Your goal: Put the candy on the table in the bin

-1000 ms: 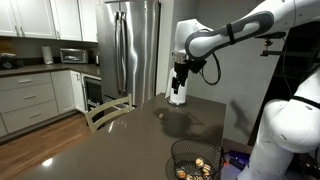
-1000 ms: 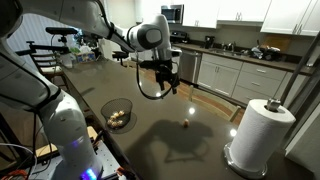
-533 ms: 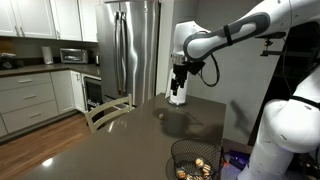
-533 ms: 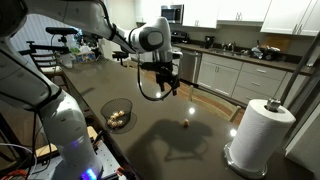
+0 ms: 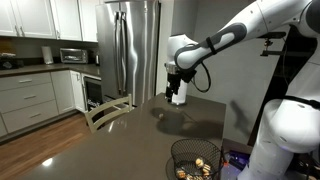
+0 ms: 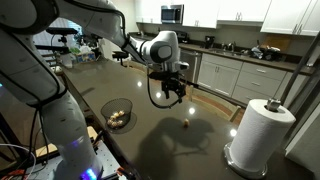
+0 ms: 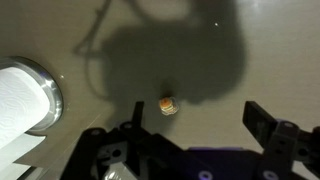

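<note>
The candy [image 7: 168,104] is a tiny pale gold piece lying on the glossy dark table [image 7: 100,40]. It also shows as a speck in an exterior view [image 6: 186,124]. My gripper [image 7: 198,126] is open and empty and hangs above the table, with the candy well below it. The gripper shows in both exterior views [image 5: 176,97] [image 6: 175,94], apart from the candy. The bin [image 5: 195,160] [image 6: 117,113] is a round black wire-mesh basket near the table's edge, with several small pieces inside.
A white paper towel roll [image 6: 262,134] [image 7: 20,95] stands on the table near the candy. A pale wooden chair [image 5: 108,112] is at the table's far side. Kitchen cabinets and a steel fridge [image 5: 133,50] stand behind.
My gripper has come down and moved sideways over the table, closer to the candy. The candy and bin have not moved.
</note>
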Controlling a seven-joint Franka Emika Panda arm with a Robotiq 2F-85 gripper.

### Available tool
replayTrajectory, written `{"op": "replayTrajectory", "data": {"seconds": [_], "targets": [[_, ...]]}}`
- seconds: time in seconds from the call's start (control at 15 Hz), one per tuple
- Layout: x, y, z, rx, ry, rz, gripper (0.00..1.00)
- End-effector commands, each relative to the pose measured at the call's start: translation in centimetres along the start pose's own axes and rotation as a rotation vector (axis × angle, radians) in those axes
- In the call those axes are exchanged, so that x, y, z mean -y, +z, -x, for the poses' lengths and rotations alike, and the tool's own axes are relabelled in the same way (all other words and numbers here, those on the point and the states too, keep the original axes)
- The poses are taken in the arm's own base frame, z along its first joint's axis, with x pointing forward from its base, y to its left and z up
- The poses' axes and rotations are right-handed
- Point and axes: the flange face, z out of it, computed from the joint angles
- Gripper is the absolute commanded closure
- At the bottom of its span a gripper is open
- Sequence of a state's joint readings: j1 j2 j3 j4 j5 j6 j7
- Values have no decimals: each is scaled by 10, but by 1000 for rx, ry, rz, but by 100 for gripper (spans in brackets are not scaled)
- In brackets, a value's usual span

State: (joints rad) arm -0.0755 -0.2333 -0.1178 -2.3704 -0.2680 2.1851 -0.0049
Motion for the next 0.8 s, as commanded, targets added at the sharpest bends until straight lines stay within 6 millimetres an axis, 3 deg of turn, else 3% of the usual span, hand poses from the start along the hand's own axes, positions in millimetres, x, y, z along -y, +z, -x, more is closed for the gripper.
{"op": "replayTrajectory", "data": {"seconds": [0.0, 0.2, 0.27, 0.73], "targets": [[-14, 22, -28, 8, -43, -15, 0], [-17, 37, -44, 17, -69, -38, 0], [-10, 28, -29, 18, -38, -8, 0], [-12, 42, -43, 31, -36, -23, 0]]}}
